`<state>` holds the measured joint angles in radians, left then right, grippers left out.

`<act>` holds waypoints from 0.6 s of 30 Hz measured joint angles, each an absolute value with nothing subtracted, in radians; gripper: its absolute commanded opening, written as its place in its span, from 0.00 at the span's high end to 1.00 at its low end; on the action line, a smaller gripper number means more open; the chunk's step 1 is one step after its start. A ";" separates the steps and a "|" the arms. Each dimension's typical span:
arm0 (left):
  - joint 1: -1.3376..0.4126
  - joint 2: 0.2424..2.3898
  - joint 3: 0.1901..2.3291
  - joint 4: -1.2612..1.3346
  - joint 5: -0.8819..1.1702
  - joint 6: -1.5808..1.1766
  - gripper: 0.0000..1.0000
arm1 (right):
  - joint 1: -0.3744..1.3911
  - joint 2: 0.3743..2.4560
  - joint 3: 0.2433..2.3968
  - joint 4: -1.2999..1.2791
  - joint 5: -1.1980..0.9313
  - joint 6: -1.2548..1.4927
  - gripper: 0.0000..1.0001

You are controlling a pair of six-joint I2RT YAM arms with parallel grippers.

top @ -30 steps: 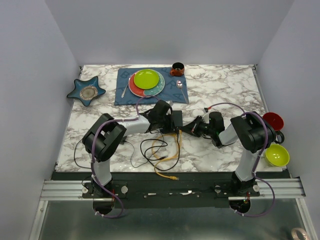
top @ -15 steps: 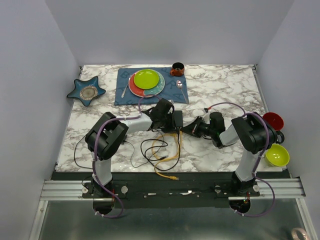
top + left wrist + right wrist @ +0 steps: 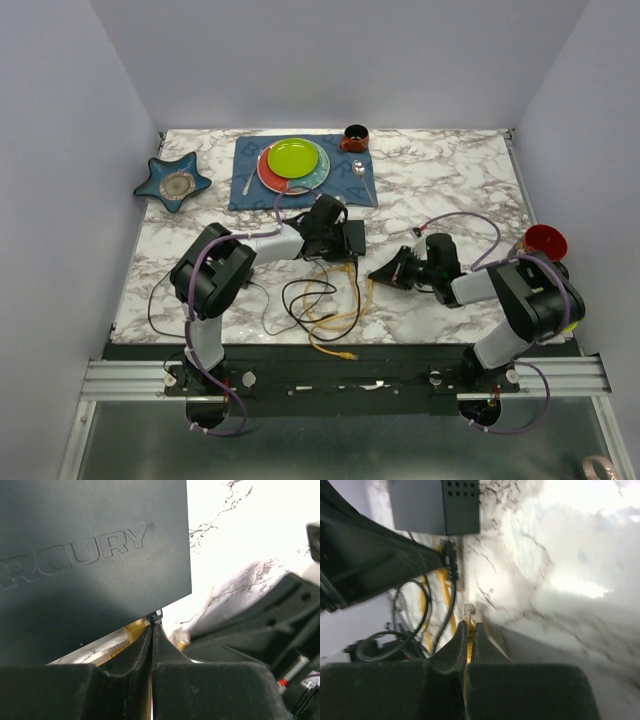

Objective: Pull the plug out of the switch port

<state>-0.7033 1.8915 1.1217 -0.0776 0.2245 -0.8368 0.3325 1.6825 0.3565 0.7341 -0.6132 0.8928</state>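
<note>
Marble table (image 3: 450, 180): your right gripper (image 3: 469, 626) pinches the plug (image 3: 469, 611) (already free); draw toward four o'clock from the switch (image 3: 351, 238), keeping cable (image 3: 357, 290) slack.

A white marbled worktop (image 3: 450, 170) carries a star-shaped blue dish (image 3: 173, 182) near its far left corner. Right of the dish lies a dark blue mat (image 3: 240, 150). On the mat a lime-green plate (image 3: 292, 157) sits on top of a larger red and teal plate (image 3: 318, 176), with a fork (image 3: 250, 181) on its left and a spoon (image 3: 360, 170) on its right. A brown cup (image 3: 354, 137) stands at the mat's far right corner. A red bowl (image 3: 545, 240) sits at the right edge. Thin black cord (image 3: 300, 295) loops near the front.
</note>
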 measured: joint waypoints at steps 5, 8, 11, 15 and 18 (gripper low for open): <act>-0.670 1.850 1.114 -0.091 0.190 -0.834 0.89 | 0.333 1.335 0.367 0.388 -0.467 0.765 0.99; -0.640 1.796 1.099 -0.102 0.166 -0.834 0.89 | 0.334 1.155 0.448 0.170 -0.352 0.680 0.99; -0.614 1.739 1.096 -0.107 0.140 -0.834 0.87 | 0.334 1.048 0.520 -0.004 -0.248 0.614 0.99; -0.611 1.679 1.096 -0.116 0.115 -0.823 0.78 | 0.334 0.979 0.530 -0.167 -0.157 0.577 0.99; -0.611 1.653 1.096 -0.137 0.097 -0.813 0.66 | 0.334 0.956 0.511 -0.254 -0.120 0.570 0.79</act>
